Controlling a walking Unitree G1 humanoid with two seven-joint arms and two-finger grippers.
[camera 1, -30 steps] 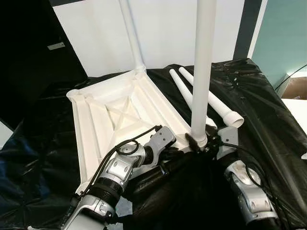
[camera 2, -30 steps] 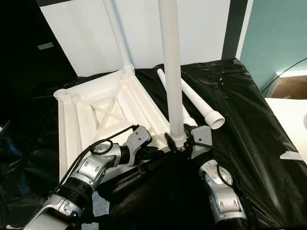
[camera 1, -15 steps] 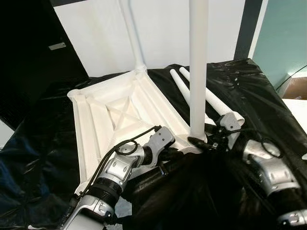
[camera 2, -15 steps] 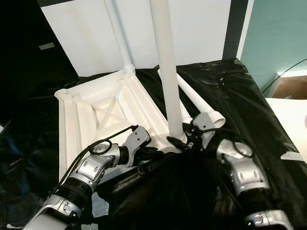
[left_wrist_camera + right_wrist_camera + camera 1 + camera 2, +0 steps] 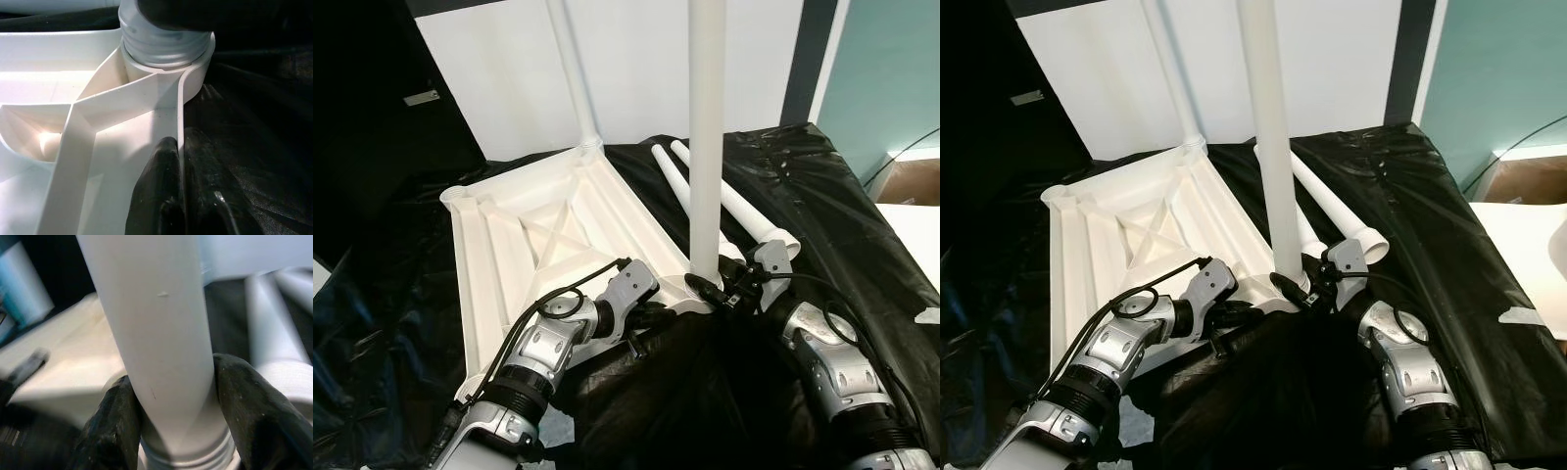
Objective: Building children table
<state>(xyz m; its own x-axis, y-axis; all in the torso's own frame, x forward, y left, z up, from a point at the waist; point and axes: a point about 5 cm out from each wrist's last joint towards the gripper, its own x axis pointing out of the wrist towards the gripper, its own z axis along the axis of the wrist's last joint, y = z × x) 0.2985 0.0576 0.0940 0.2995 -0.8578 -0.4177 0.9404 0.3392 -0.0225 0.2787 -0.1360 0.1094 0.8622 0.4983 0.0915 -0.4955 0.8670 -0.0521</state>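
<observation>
Left eye view showed a black plastic sheet (image 5: 822, 186) under an upside-down white tabletop (image 5: 538, 235), with a white wall (image 5: 636, 69) at the top. Mid-frame, one white leg (image 5: 705, 147) stood straight up in a corner socket. Right gripper (image 5: 171, 431) squeezed its base. Left gripper (image 5: 183, 191) pinched the tabletop's rim. Two loose legs (image 5: 724, 201), perhaps touching, lay slanted at upper right.

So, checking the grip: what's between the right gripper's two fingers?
The upright white leg, just above its threaded base; the right gripper clamps it, per the right wrist view.
</observation>
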